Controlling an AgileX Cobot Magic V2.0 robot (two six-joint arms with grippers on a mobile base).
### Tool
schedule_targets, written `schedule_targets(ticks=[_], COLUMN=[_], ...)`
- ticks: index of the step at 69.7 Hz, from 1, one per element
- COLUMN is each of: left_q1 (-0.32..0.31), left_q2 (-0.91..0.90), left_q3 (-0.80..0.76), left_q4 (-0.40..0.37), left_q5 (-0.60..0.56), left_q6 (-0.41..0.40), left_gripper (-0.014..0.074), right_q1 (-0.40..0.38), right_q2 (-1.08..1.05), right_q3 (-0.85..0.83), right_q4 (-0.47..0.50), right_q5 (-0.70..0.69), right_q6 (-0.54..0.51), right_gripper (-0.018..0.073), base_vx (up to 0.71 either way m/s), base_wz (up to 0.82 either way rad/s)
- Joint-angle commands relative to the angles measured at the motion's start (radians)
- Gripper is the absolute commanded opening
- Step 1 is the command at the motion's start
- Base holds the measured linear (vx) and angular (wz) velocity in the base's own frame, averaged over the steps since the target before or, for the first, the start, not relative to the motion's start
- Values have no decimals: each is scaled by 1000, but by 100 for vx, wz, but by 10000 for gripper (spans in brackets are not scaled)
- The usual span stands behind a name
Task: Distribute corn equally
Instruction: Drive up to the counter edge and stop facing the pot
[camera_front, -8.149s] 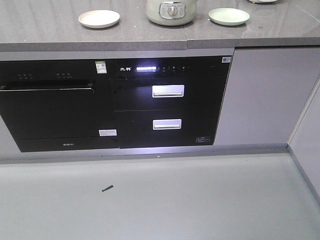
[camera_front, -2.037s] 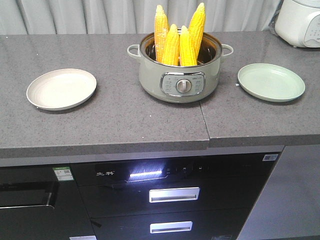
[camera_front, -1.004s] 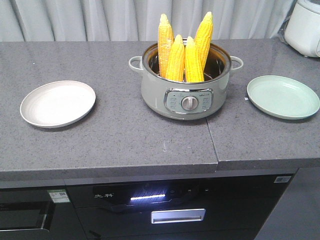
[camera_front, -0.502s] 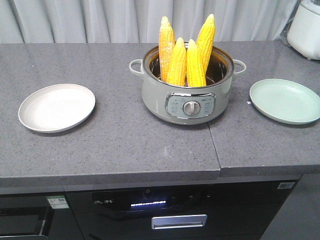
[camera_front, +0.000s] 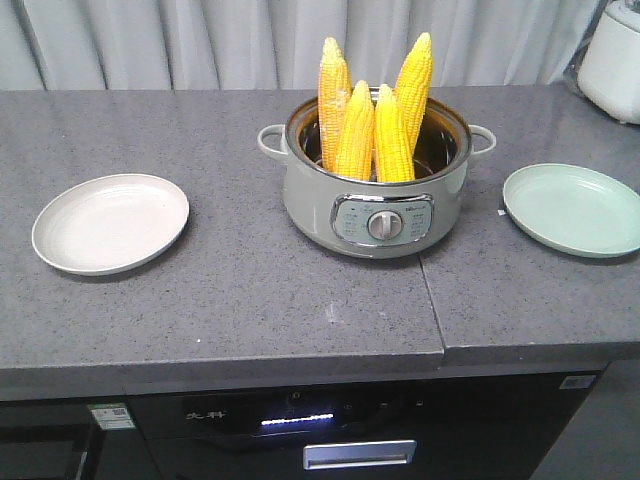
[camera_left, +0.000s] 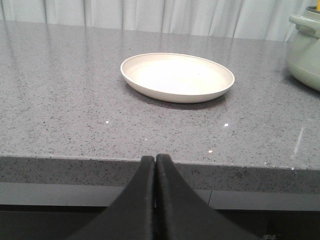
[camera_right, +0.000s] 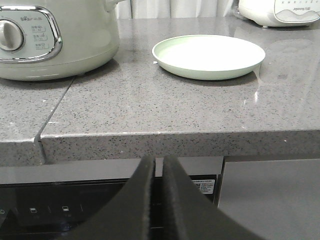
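All four cobs of corn (camera_front: 375, 120) were seen standing in the pot (camera_front: 375, 195), the cream plate (camera_front: 110, 222) and green plate (camera_front: 572, 210) unfilled, left gripper (camera_left: 155, 165) and right gripper (camera_right: 159, 167) clenched empty.

Corn (camera_front: 395, 135) upright in the pot (camera_front: 310, 200) on the counter (camera_front: 250, 290); left plate (camera_front: 110, 222), right plate (camera_front: 572, 208) either side

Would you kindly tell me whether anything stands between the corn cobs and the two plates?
Nothing lies on the grey stone counter between them. Only the wall of the round sage-green pot rings the four upright yellow corn cobs, which must be lifted over it toward the round cream plate or pale green plate.
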Motion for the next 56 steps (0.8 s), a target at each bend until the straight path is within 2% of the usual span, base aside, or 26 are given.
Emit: schedule_targets(ticks=[1, 56], left_q1=[-7, -7], left_q2=[-15, -15], left_q3=[0, 0], left_q4=[-5, -5], left_q5=[-78, -78], left_q6=[-4, -4], left_gripper=[-9, -9], right_q1=[-6, -6], right_q2=[-8, -8], right_q3=[6, 6], right_q4=[-9, -9], right_q5=[-72, -72], right_q6=[0, 0], right_gripper=[-11, -11], base_vx=[3, 4], base_wz=[0, 0])
